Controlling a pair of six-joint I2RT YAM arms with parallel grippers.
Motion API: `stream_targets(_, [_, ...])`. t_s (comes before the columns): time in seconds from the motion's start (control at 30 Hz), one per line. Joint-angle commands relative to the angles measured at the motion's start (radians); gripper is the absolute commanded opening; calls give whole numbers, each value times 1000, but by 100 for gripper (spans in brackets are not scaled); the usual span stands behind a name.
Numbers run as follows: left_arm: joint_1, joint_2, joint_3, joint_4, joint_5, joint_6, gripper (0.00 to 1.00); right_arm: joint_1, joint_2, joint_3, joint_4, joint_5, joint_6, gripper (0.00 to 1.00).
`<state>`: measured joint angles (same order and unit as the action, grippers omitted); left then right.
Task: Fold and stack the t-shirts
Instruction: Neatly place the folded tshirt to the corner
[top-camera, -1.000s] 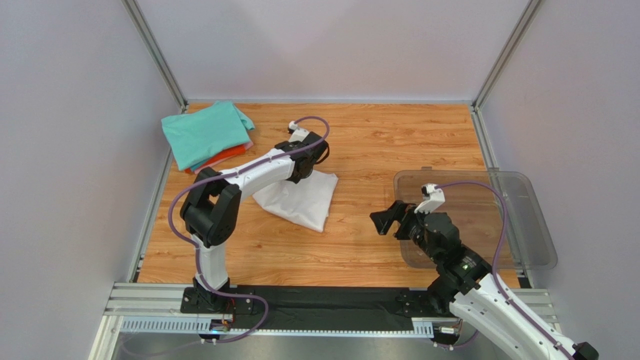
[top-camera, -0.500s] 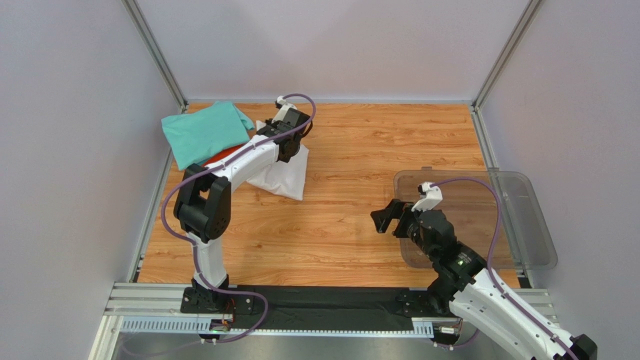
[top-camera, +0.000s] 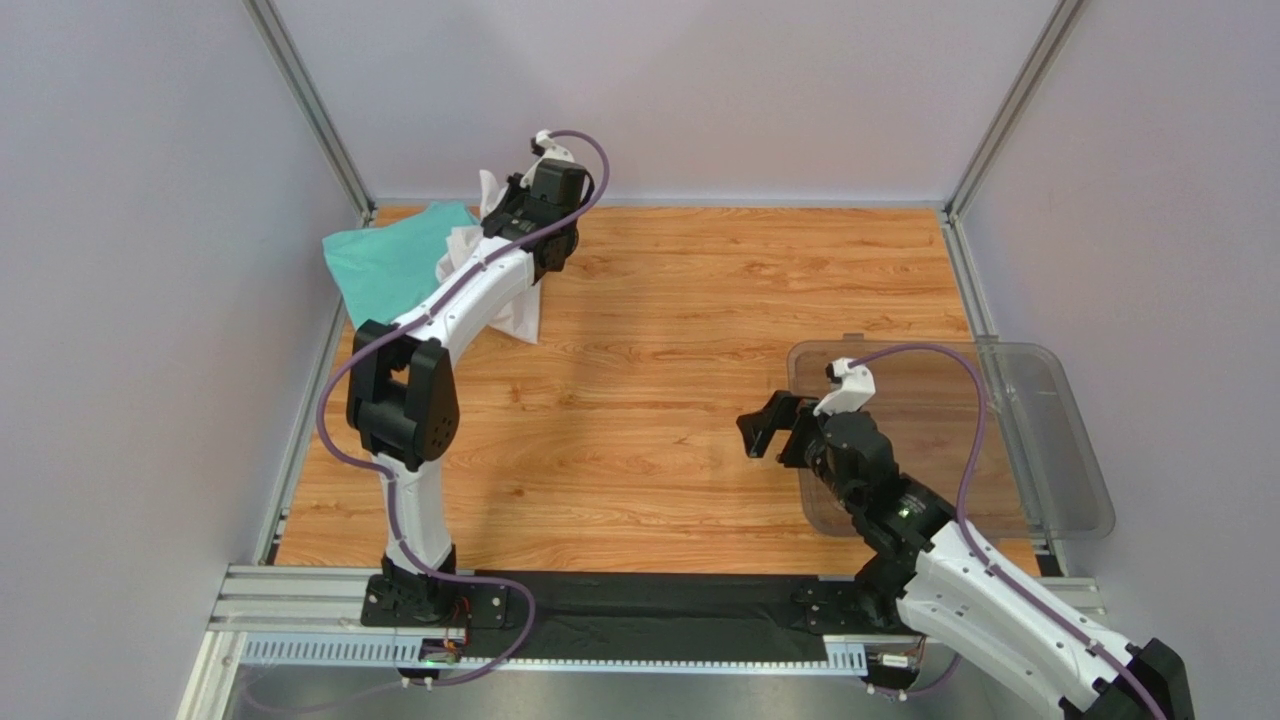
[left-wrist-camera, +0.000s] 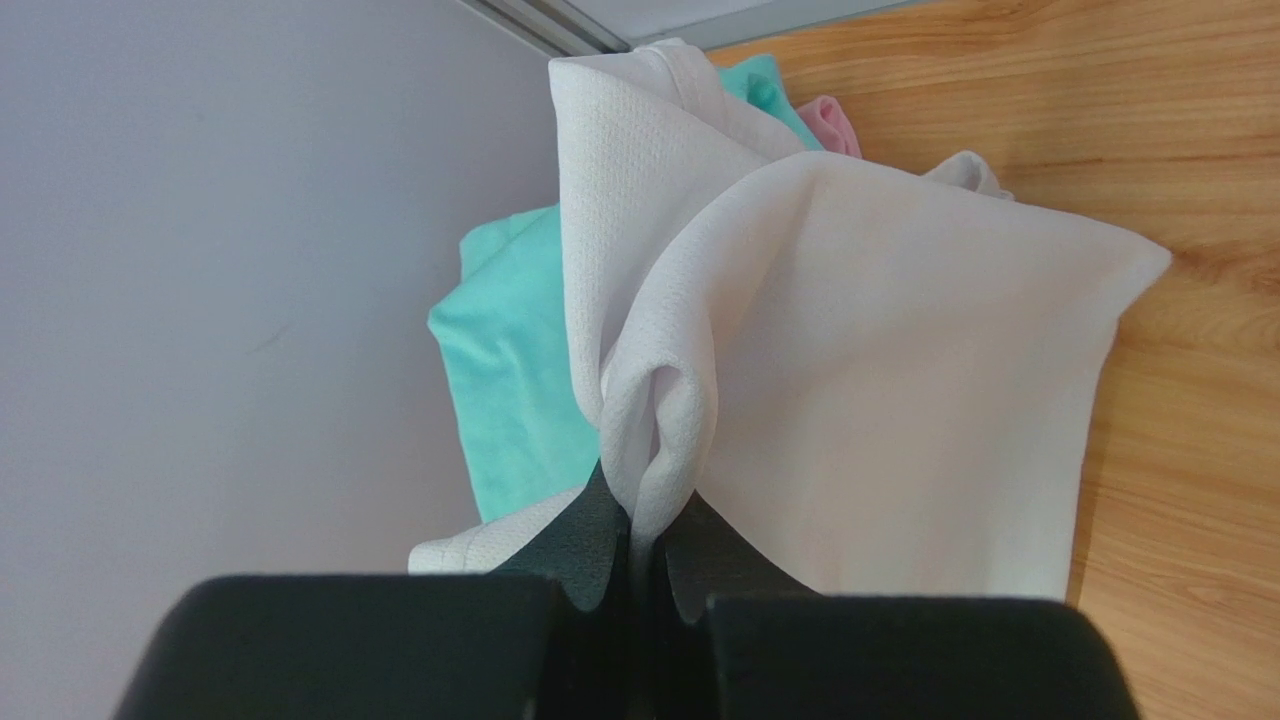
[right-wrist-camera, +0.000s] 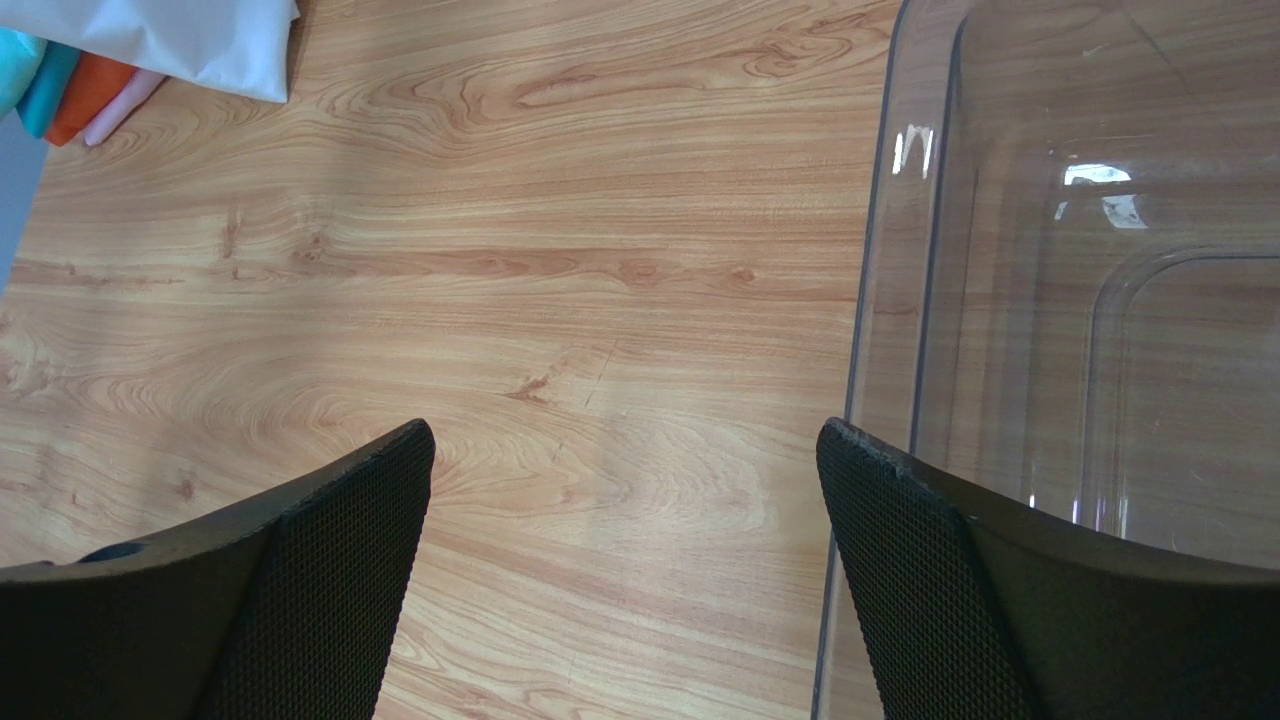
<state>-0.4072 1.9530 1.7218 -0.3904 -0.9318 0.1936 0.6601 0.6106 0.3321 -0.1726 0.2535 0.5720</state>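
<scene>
white t-shirt (left-wrist-camera: 887, 375) — limp, creased, fine-meshed

I have open tabletop (top-camera: 721, 330) mid-table; the clear bin (top-camera: 1037, 428) flanks my right gripper (right-wrist-camera: 622, 438), and stacked t-shirts (top-camera: 388, 264) plus my held white t-shirt (left-wrist-camera: 887, 375) crowd the far-left corner.

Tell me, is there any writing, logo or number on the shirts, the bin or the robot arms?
None can be read. The white t-shirt in the left gripper, the teal t-shirt and the clear bin all look plain. The left arm and right arm show no legible marking.
</scene>
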Motion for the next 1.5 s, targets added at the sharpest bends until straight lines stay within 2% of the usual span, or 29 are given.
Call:
stream_targets(0.0, [4,4,81,44,-48,84,0,1,26,-8,61,43,-15,100])
stream_targets(0.4, [33,24,263,-30,-52,89,0,1,89,-2,100,43,-15,100])
stream_targets(0.83, [139,122,427,-70,-5,15,0,-1,159,24,119,35,-12,100])
stream_targets(1.1, [257,133,415,-148,57,-133,0,-2,244,53,134,20,-9,100])
stream_targets(1.47, [401,100,259,-163,177,-322,0,-2,284,79,134,-13,6,100])
